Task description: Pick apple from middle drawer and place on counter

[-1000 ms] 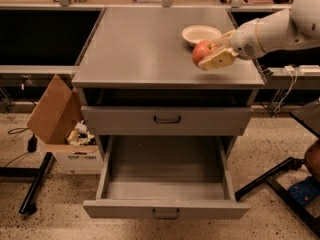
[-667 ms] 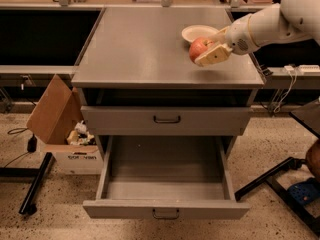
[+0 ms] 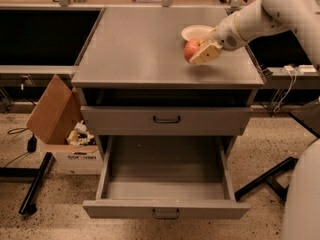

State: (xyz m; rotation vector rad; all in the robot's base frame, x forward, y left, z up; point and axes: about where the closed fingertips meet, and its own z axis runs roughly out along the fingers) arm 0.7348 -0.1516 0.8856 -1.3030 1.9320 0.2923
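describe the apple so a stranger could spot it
Find the counter of the grey cabinet. At its right rear, the gripper has its jaws on the apple, beside a white bowl. It is the only round red thing there.

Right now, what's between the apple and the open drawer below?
In the camera view, the end effector grips the apple at the right of the counter; its top and a closed drawer front separate it from the middle drawer.

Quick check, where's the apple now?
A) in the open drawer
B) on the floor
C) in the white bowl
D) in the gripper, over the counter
D: the gripper grasps the apple over the counter, beside the white bowl.
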